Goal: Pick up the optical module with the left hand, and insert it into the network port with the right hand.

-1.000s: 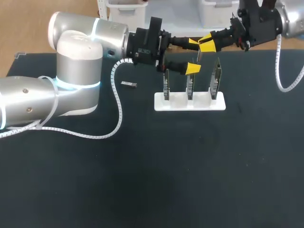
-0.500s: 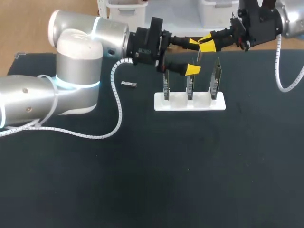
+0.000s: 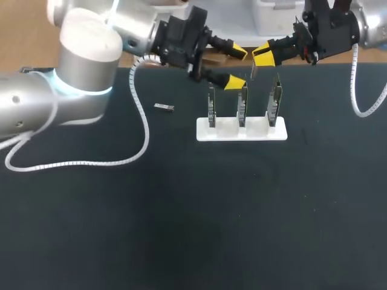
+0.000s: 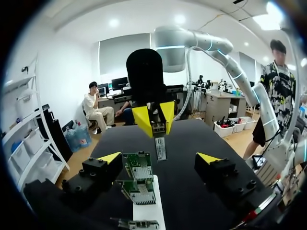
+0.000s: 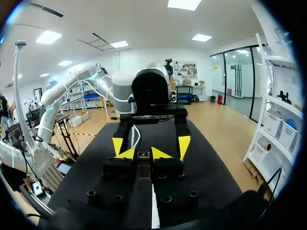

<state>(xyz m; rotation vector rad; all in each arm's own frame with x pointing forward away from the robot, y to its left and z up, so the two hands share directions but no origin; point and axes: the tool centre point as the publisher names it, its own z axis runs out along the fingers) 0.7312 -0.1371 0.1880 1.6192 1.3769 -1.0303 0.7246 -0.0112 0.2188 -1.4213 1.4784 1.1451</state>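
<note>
The optical module (image 4: 161,149) hangs above the white stand (image 3: 242,130), over the gap between its middle and outer boards. It is clamped at its top end between the yellow-tipped fingers of our right gripper (image 3: 261,55). The left wrist view shows it best, as a slim metal bar hanging straight down with a pale label on its face. We cannot read the print on that label. In the right wrist view the fingers (image 5: 125,153) are drawn together on the bar, and only its narrow top edge shows. A strip of the stand is visible beneath them.

Our left gripper (image 3: 236,66) is just beside the stand's middle board, with its fingers wide apart and nothing between them. The head view shows that its lower tip is near the top of the middle board (image 3: 242,101). In the left wrist view the green boards (image 4: 139,167) stand close against one finger, and we cannot tell whether they touch it.

The stand carries three boards upright in a row on the black desk (image 3: 181,229). A small metal piece (image 3: 164,107) lies flat on the desk, apart from the stand on our left arm's side. It shows only in the head view. A white coiled cable (image 3: 142,139) from the left arm trails across the desk beside the stand.
</note>
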